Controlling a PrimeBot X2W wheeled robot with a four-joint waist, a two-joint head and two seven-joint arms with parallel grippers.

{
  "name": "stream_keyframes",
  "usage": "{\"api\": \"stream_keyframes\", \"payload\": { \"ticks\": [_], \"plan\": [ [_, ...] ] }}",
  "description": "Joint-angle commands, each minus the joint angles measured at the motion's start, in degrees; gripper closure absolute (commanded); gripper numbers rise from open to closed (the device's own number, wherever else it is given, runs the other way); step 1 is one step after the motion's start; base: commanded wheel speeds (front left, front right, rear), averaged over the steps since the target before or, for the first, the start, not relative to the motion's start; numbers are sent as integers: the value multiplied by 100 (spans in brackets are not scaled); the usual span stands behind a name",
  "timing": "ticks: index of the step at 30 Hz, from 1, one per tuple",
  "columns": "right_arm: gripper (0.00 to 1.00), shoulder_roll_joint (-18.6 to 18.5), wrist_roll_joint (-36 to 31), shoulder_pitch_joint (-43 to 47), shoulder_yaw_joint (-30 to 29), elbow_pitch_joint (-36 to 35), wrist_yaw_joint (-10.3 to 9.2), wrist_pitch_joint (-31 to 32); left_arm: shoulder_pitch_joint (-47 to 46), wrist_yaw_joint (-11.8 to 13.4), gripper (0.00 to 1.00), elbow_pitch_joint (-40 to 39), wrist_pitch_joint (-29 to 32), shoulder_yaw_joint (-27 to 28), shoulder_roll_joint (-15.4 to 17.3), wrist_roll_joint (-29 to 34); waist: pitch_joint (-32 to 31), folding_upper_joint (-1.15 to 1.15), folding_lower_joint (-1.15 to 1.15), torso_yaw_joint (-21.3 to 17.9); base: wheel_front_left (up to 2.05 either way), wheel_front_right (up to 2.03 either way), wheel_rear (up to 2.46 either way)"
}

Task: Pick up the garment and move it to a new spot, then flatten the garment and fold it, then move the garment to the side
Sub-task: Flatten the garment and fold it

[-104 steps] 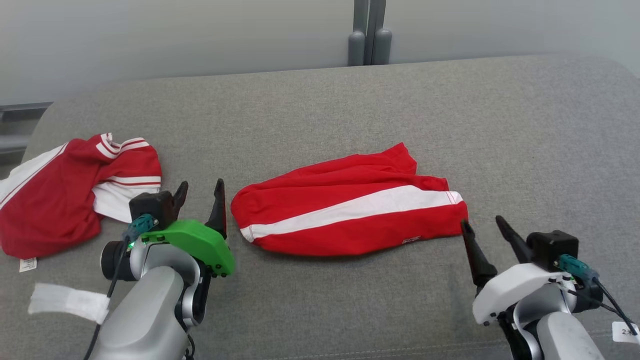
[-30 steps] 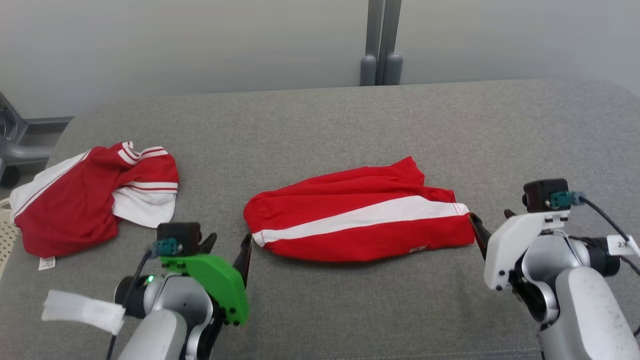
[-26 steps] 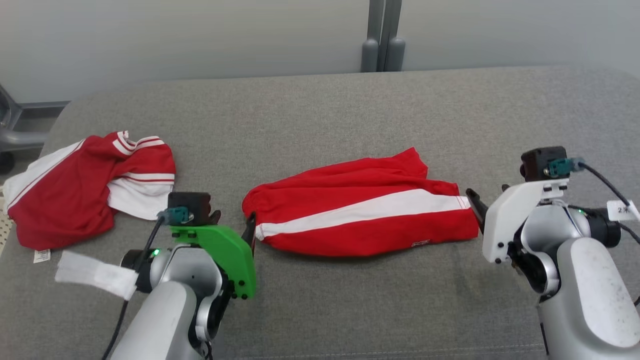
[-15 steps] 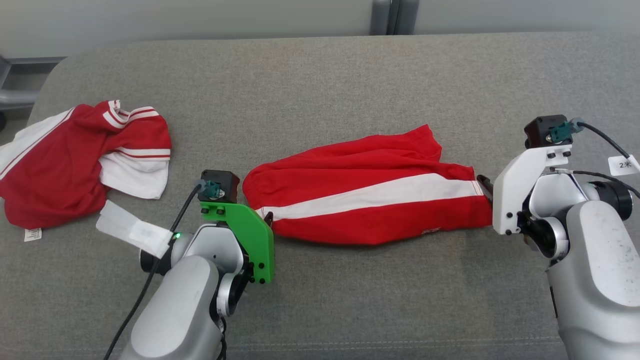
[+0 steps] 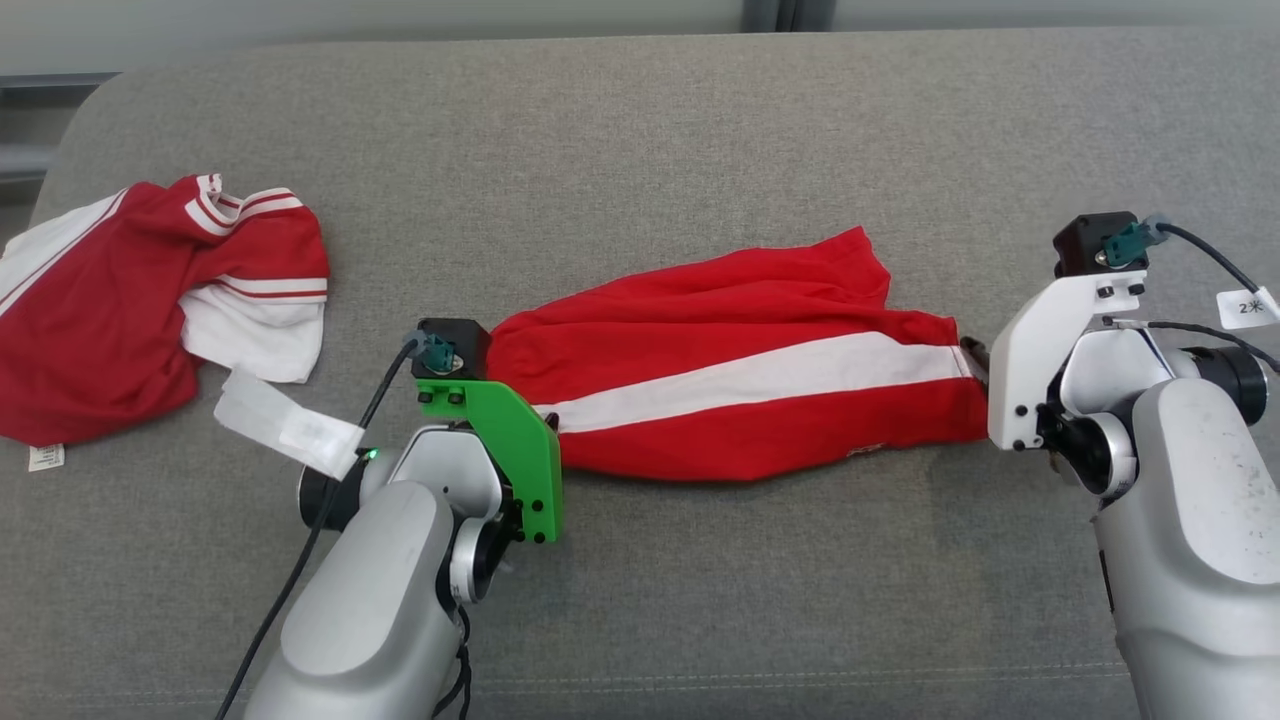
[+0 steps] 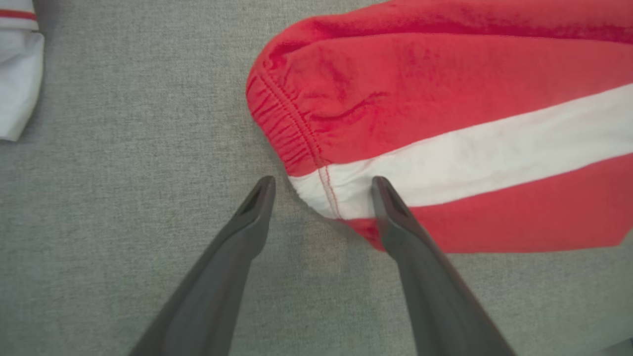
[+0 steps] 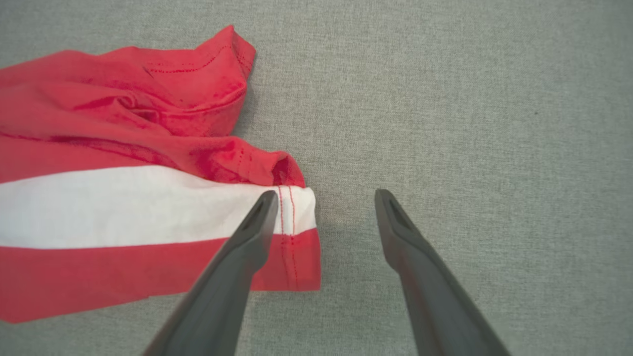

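Straddling the two ends of a red garment, both grippers stood with their fingers spread wide and nothing clamped between them. The garment lay lengthwise across the middle of a grey cushion, white stripe uppermost, well apart from a second red-and-white garment at the robot's left. The left gripper bracketed the elastic waistband, one finger over bare cushion and the other over the cloth at the stripe. The right gripper mirrored it at the leg hem, one finger across the stitching and the other out over the cushion. The step appeared to be a two-ended grasp ahead of a lift. Doing it well likely meant lowering both pairs until the outer finger pressed into the cushion beside the edge, then closing so that every layer was caught, not just the top one. Closing and rising together, ends level and lightly taut, would probably keep the folds from spilling; too shallow a bite risked the hem slipping free.
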Motion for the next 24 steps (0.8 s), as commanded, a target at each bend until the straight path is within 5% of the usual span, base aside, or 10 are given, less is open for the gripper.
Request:
{"api": "stream_keyframes", "payload": {
  "ticks": [1, 3, 4, 8, 11, 17, 19, 21, 23, 24],
  "plan": [
    [0, -3, -23, -64, 20, 25, -2, -25, -123, 27, 14, 58, 27, -5, 0, 0, 20, 0, 0, -34, 0, 0, 0],
    [0, -4, -23, -76, 54, 48, -2, -31, -143, 45, 34, 117, 3, -5, -7, -19, 34, 0, 0, -55, 0, 0, 0],
    [0, -2, -7, -77, 71, 59, -2, -24, -147, 40, 51, 145, -2, -5, -9, -40, 39, 0, 0, -61, 0, 0, 0],
    [0, -26, 68, -70, 108, 99, -2, 50, -135, 44, 70, 216, 24, 5, 18, -75, 39, 0, 0, -70, 0, 0, 0],
    [0, -17, 148, -74, 75, 134, -2, 127, -120, 47, 99, 251, 26, 16, 21, -109, 49, 0, 0, -56, 0, 0, 0],
    [0, 22, 349, -102, 132, 210, -2, 318, -108, 19, 100, 267, -5, -27, 12, -140, 96, 0, 0, -7, 0, 0, 0],
    [18, 34, 382, -111, 148, 211, -2, 338, -111, 15, 100, 264, -18, -40, 11, -144, 117, 0, 0, 4, 0, 0, 0],
    [53, 45, 406, -110, 161, 215, -2, 331, -116, 7, 100, 274, -32, -53, 12, -155, 133, 0, 0, 12, 0, 0, 0],
    [58, 46, 419, -110, 171, 217, -2, 330, -125, 2, 100, 278, -41, -62, 15, -154, 138, 0, 0, 17, 0, 0, 0],
    [67, 40, 426, -113, 182, 212, -2, 308, -133, -3, 100, 280, -44, -68, 15, -157, 142, 0, 0, 23, 0, 0, 0]
  ]
}}
